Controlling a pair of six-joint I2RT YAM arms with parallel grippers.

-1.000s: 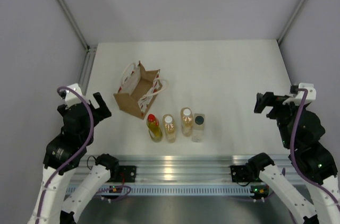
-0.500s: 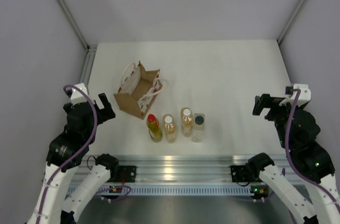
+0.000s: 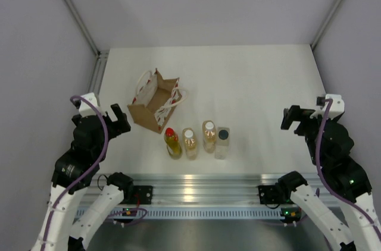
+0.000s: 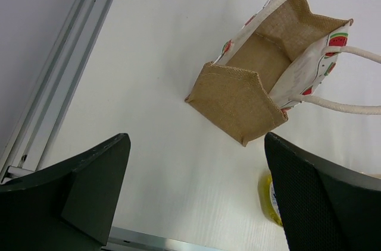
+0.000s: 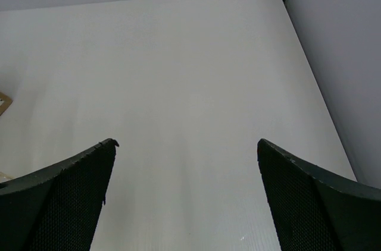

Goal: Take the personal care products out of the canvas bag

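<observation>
A white table [image 3: 256, 78] sits inside a pale grey enclosure, with plain walls on the left, right and far sides and metal struts running up the far corners. A silver rail [image 3: 202, 187] runs along the near edge, where my two arms are bolted, and another rail [image 4: 56, 84] runs down the table's left side.

The canvas bag [image 3: 153, 107] sits on the left half of the table, turned at an angle. Its mouth is open and its white rope handles [image 3: 144, 82] flop outward. My left wrist camera shows brown burlap inside it and watermelon prints on its pale panels.

The four bottles stand outside it in a row, just near and right of the bag. From left to right they are the red-capped bottle [image 3: 172, 143], two white-capped amber bottles [image 3: 190, 143] [image 3: 209, 135] and the clear dark-capped bottle [image 3: 222, 141].

My left gripper [image 3: 118, 119] hangs left of the bag with its fingers spread wide, holding nothing. My right gripper [image 3: 292, 118] hangs well apart over bare table on the right, its fingers equally wide and gripping nothing.
</observation>
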